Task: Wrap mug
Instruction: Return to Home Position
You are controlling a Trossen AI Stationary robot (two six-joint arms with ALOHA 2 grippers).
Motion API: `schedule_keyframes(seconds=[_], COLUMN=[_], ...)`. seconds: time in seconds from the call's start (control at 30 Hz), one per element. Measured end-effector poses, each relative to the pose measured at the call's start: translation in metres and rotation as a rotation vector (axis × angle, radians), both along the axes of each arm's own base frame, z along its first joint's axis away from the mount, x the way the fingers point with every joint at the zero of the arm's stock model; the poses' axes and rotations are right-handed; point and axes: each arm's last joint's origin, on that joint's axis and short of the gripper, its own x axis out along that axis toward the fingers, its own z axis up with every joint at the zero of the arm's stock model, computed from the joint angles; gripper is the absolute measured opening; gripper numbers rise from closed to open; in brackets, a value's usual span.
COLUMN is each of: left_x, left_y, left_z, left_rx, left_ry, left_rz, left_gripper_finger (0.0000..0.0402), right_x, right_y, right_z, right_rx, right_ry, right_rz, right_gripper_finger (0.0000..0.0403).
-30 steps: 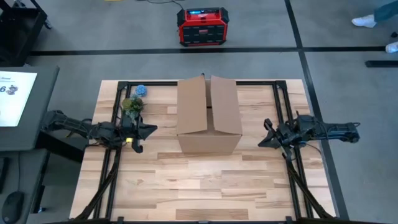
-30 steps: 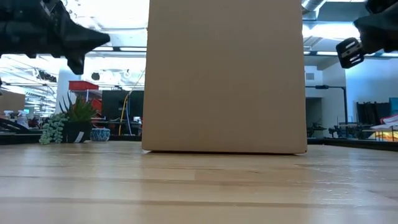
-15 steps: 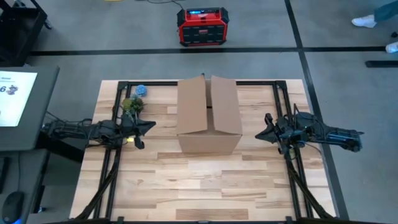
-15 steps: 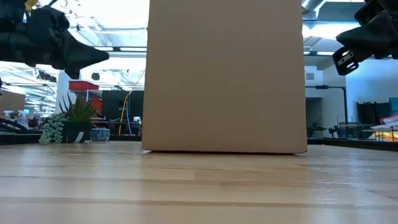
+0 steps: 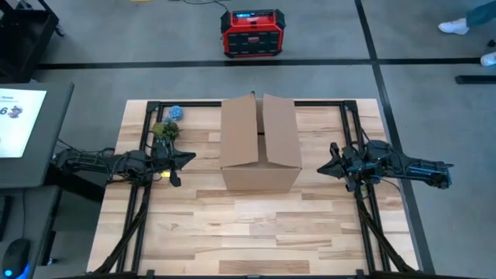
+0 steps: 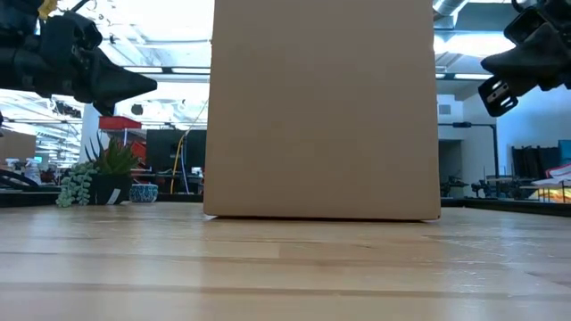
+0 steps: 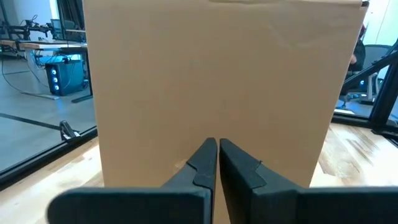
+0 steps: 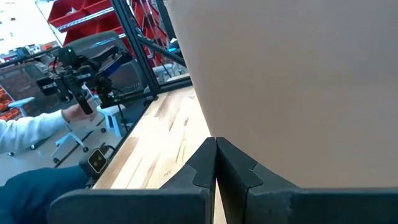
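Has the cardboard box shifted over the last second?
No. The cardboard box keeps its place against the far black frame rail in the high view.

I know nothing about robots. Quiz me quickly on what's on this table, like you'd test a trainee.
1. True or false: the left arm grips the box in its jaws.
2. What stands left of the box, near the far edge of the table? A plant; B kettle; C lamp.
3. Fill in: the jaws of the right arm are ___ (open or shut).
Key: 1 false, its shut jaws hang clear of the box; 2 A; 3 shut.
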Motion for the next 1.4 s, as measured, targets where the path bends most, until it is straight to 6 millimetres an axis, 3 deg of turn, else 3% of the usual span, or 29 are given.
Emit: schedule_keyframes(seconds=[0.53, 0.63, 0.87, 1.0, 1.07, 1.2, 1.4], left_x=[0.000, 0.000, 0.000, 0.000, 0.000, 0.000, 0.000], left_y=[0.000, 0.000, 0.000, 0.000, 0.000, 0.000, 0.000], left_z=[0.000, 0.000, 0.000, 0.000, 0.000, 0.000, 0.000], left_rx=[0.000, 0.001, 0.000, 0.001, 0.001, 0.001, 0.001], left_ry=[0.000, 0.000, 0.000, 0.001, 0.001, 0.002, 0.002], left_rz=[0.001, 0.001, 0.001, 0.001, 0.001, 0.002, 0.002], left_gripper_finger=[0.0000, 0.0000, 0.0000, 0.0000, 0.0000, 0.0000, 0.0000], right_x=[-0.001, -0.001, -0.008, -0.006, -0.005, 0.003, 0.009], right_y=[0.001, 0.000, 0.002, 0.005, 0.006, 0.002, -0.006], right_z=[-0.003, 0.011, 0.046, 0.037, 0.031, 0.009, -0.004], right_rx=[-0.014, -0.060, 0.072, 0.086, -0.001, -0.258, -0.232], right_ry=[0.034, -0.103, -0.547, -0.540, -0.541, -0.524, -0.362], right_rz=[0.004, -0.012, 0.030, 0.181, 0.222, 0.127, -0.100], right_gripper_finger=[0.0000, 0.0000, 0.0000, 0.0000, 0.0000, 0.0000, 0.0000])
